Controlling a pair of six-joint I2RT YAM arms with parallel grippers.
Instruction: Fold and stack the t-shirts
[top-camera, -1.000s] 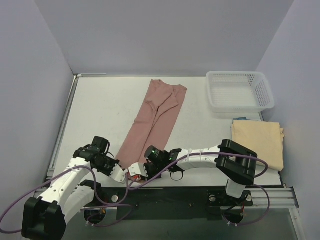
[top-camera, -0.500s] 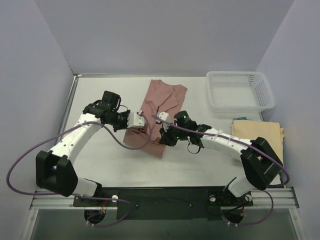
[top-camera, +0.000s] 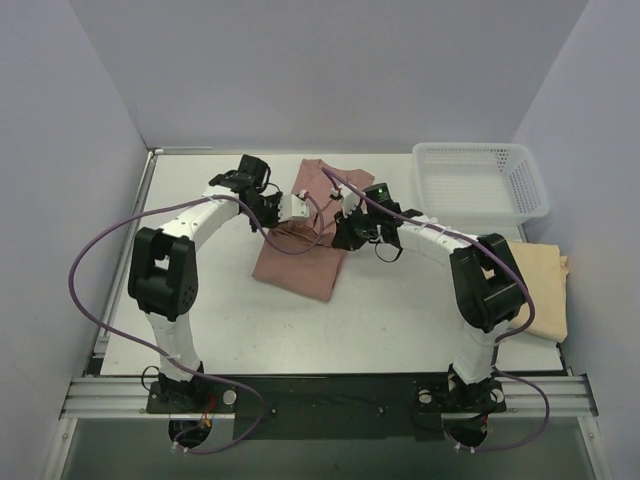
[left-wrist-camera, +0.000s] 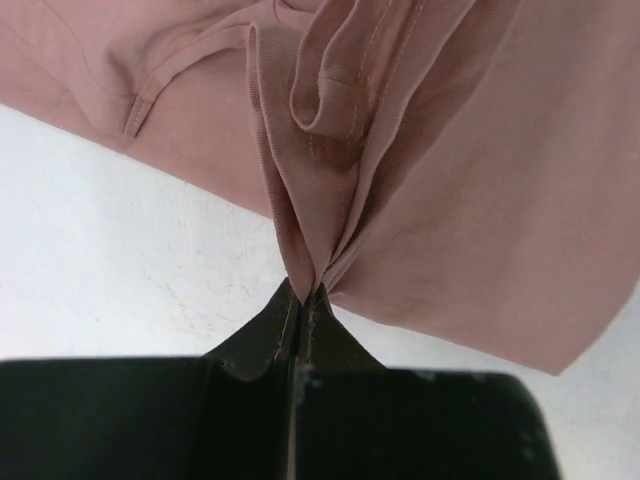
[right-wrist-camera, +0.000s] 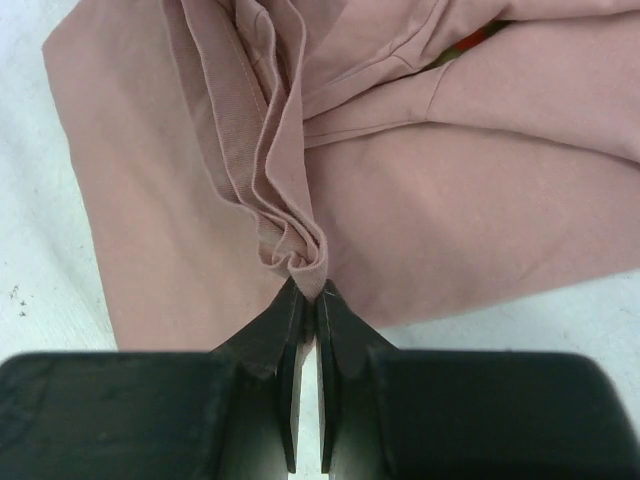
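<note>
The dusty pink-brown t-shirt (top-camera: 300, 262) lies folded over itself at the middle back of the table. My left gripper (top-camera: 300, 205) is shut on a bunched hem of it, seen pinched at the fingertips in the left wrist view (left-wrist-camera: 303, 290). My right gripper (top-camera: 340, 222) is shut on another bunched edge of the same shirt (right-wrist-camera: 420, 200), pinched at its tips (right-wrist-camera: 308, 292). Both grippers hold the near end above the shirt's far half. The pale tan-yellow t-shirt (top-camera: 525, 280) lies folded at the right edge.
A white mesh basket (top-camera: 480, 182) stands at the back right, just beyond the tan shirt. Grey walls close the table at the back and left. Both arms' purple cables hang over the table.
Both grippers have carried the shirt's near end from the front edge toward the back, folding it over. The long strip is now about three quarters of its length.
</note>
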